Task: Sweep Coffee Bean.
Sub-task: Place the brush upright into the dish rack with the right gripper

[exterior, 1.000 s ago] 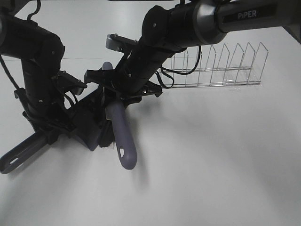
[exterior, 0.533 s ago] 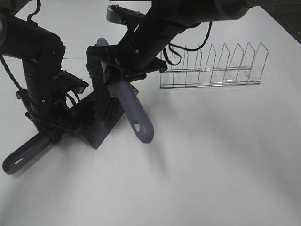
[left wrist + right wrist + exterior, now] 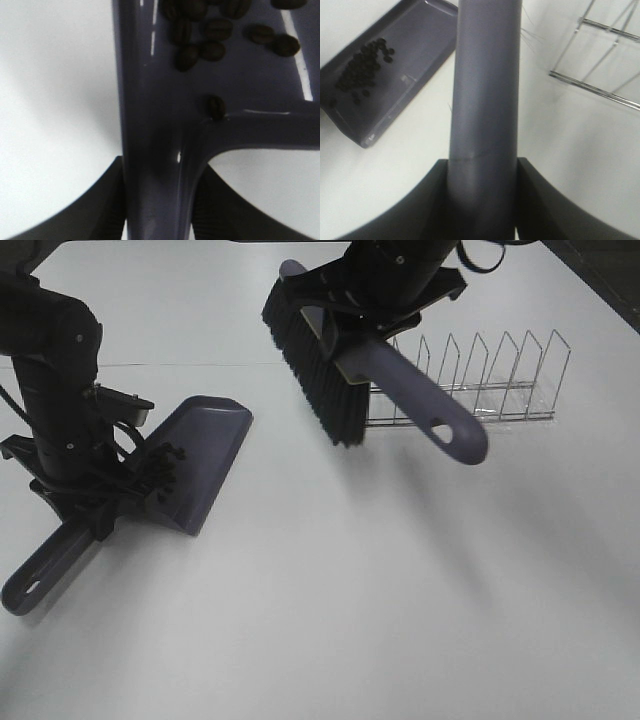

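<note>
The purple dustpan (image 3: 205,450) rests on the white table at the left, its handle (image 3: 45,565) held by my left gripper (image 3: 90,515), shut on it. The coffee beans (image 3: 165,460) lie in the pan's rear; they show close in the left wrist view (image 3: 210,35) and as a dark cluster in the right wrist view (image 3: 362,70). My right gripper (image 3: 345,335) is shut on the purple brush handle (image 3: 425,405), holding the brush with black bristles (image 3: 315,365) in the air, right of the pan. The handle runs down the middle of the right wrist view (image 3: 485,100).
A wire dish rack (image 3: 480,385) stands behind the raised brush at the back right; it also shows in the right wrist view (image 3: 600,55). The white table (image 3: 400,590) stretches in front.
My right gripper has lifted the brush up and to the right, off the dustpan. The pan's inside with the beans is now uncovered. The left arm has barely moved.
</note>
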`<action>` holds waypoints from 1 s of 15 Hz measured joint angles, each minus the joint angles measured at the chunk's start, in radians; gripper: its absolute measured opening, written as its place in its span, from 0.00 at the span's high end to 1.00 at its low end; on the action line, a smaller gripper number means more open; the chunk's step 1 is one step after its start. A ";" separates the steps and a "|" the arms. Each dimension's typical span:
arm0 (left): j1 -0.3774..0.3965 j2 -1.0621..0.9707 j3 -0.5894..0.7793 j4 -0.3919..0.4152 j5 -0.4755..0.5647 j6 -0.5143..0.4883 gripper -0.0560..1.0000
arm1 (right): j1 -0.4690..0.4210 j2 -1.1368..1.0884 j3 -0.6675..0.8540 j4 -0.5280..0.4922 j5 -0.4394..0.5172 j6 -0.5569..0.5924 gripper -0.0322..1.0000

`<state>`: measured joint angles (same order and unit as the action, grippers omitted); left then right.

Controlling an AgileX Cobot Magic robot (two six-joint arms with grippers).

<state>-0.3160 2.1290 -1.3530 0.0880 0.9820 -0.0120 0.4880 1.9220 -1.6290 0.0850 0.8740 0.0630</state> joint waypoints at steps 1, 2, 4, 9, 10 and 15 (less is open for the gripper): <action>0.003 -0.005 0.000 -0.013 0.000 0.000 0.63 | 0.000 -0.031 0.000 -0.044 0.064 0.011 0.66; 0.003 -0.006 0.000 -0.028 -0.001 -0.004 0.63 | 0.000 -0.056 0.000 -0.085 0.119 0.030 0.66; 0.003 -0.006 0.000 -0.065 -0.014 -0.031 0.63 | 0.000 -0.113 0.000 -0.211 0.243 0.056 0.66; 0.003 -0.006 0.000 -0.088 -0.020 -0.091 0.63 | 0.000 -0.219 0.055 -0.328 0.348 0.159 0.66; 0.003 -0.006 0.000 -0.088 -0.020 -0.094 0.63 | 0.000 -0.239 0.105 -0.343 0.348 0.186 0.66; 0.003 -0.006 0.000 -0.088 -0.020 -0.094 0.63 | -0.015 -0.272 0.331 -0.373 0.250 0.301 0.66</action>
<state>-0.3130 2.1230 -1.3530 0.0000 0.9620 -0.1060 0.4730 1.6500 -1.2980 -0.2880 1.1240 0.3640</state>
